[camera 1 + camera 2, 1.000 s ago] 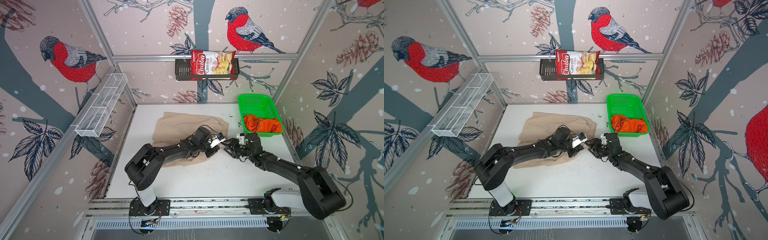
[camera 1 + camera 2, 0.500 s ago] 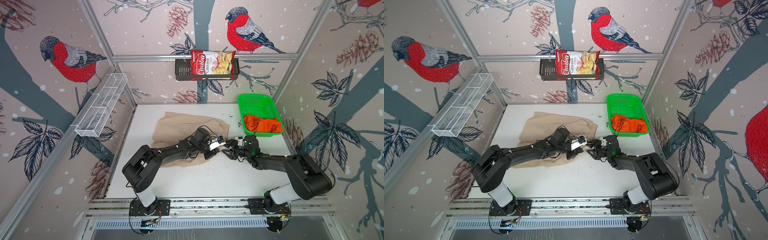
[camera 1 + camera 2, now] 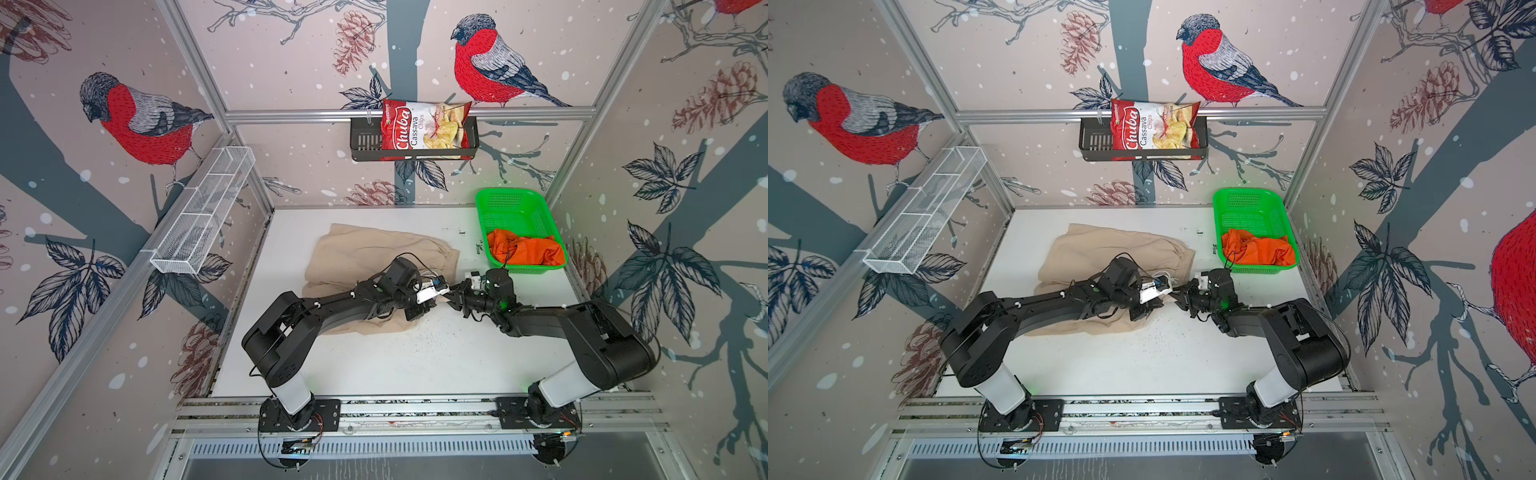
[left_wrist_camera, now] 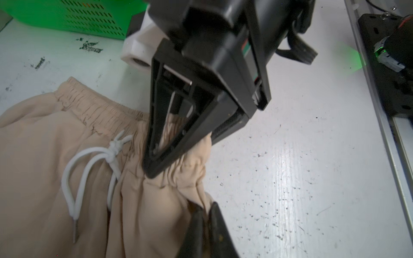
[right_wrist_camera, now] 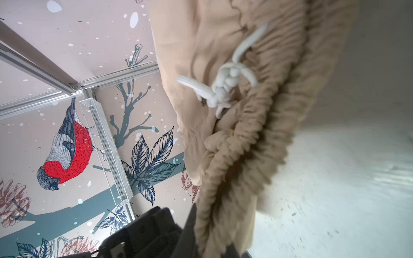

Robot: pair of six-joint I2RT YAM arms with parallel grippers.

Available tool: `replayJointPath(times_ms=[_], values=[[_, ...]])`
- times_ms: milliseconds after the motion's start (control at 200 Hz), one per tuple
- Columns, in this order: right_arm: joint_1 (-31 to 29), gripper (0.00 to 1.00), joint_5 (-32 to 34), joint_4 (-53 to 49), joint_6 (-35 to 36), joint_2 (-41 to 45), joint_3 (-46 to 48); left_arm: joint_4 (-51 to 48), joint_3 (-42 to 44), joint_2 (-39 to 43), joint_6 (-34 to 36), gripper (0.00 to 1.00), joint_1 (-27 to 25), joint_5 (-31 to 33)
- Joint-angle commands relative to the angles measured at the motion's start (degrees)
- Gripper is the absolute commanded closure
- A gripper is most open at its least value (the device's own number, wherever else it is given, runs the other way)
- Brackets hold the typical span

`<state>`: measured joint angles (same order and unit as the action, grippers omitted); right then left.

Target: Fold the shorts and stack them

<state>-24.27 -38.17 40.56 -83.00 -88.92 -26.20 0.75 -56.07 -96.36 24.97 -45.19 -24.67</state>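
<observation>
The beige shorts (image 3: 365, 253) (image 3: 1100, 253) lie spread on the white table, left of centre. Both grippers meet at the waistband's near right corner. In the left wrist view my left gripper (image 4: 206, 207) has its fingers pressed close on a fold of the beige cloth (image 4: 44, 156), near the white drawstring (image 4: 89, 156). My right gripper (image 5: 210, 243) is shut on the gathered waistband (image 5: 245, 134); in both top views it (image 3: 453, 294) (image 3: 1177, 295) faces the left gripper (image 3: 417, 311) (image 3: 1144, 309). The orange shorts (image 3: 525, 251) (image 3: 1256, 251) lie crumpled in the green basket (image 3: 511, 203).
The green basket (image 3: 1246, 203) stands at the table's back right corner. A black wall basket holds a chips bag (image 3: 424, 129) on the back wall. A white wire shelf (image 3: 203, 212) hangs on the left wall. Bare table (image 3: 415, 361) lies in front of the arms.
My right gripper was already at the waistband corner and has closed on it. The left arm has barely moved and still pinches the cloth.
</observation>
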Motion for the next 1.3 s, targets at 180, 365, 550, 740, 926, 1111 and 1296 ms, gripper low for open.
replayJointPath(times_ms=[180, 365, 550, 740, 926, 1111, 1296], values=[[-4.0, 0.92, 11.3, -12.2, 2.3, 7.6, -12.9, 8.3, 5.1, 7.3, -15.2, 0.5, -0.1, 12.4], [-6.8, 0.92, 16.3, -16.8, 4.1, 7.3, -22.8, 11.8, 8.1, 11.4, -24.2, 0.41, -0.1, 22.6], [-9.8, 0.93, 19.9, -20.3, 6.9, 5.1, -32.5, 9.6, 7.2, 12.4, -28.5, 0.38, -0.1, 30.6], [-11.6, 0.93, 24.9, -23.5, 11.5, 4.4, -41.7, 9.5, 7.6, 14.2, -31.4, 0.38, -0.1, 38.2], [-12.1, 0.93, 27.2, -24.4, 15.2, 3.7, -47.8, 9.7, 8.8, 15.3, -32.0, 0.36, 0.4, 41.4], [-11.4, 0.93, 28.7, -30.2, 19.0, 4.0, -48.6, 7.0, 10.9, 16.9, -37.8, 0.37, 4.9, 34.0], [-8.9, 0.93, 28.6, -31.6, 18.4, 5.8, -39.7, 1.4, 13.9, 19.5, -42.2, 0.38, 8.5, 29.5]])
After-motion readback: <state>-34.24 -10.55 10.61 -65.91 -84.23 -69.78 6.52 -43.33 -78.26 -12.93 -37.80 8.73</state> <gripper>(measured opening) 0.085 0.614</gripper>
